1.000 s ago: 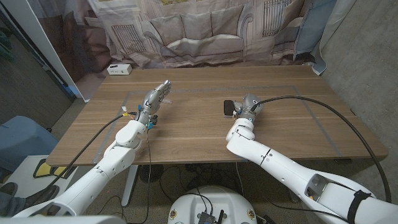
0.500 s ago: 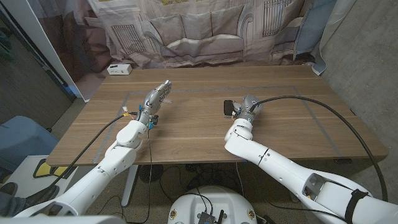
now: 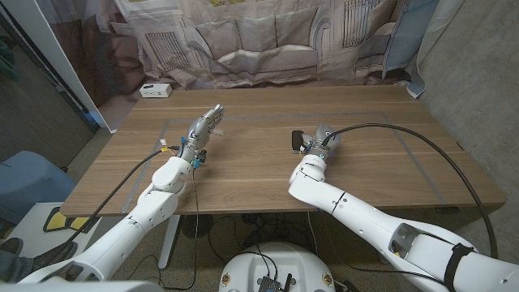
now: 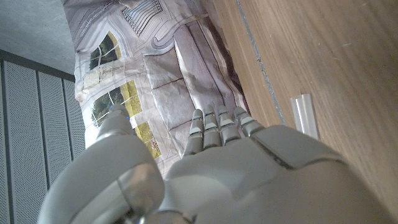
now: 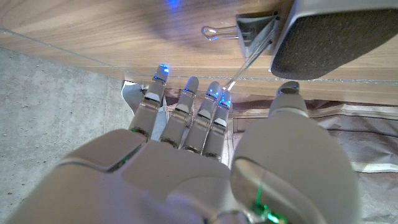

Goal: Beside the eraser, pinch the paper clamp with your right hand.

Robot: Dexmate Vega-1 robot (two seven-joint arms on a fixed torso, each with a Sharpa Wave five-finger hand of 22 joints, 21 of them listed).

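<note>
Grey paper clamp — one — beside one eraser.

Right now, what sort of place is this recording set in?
Probably an indoor lab or test room dressed as a set: a wooden table, a hanging cloth backdrop printed with a sofa, and a bare concrete wall on one side.

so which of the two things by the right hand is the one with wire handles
The small grey metal paper clamp, with silver wire loop handles. The dark felt-faced eraser beside it is a larger block with no handles. The right hand reaches toward both.
</note>
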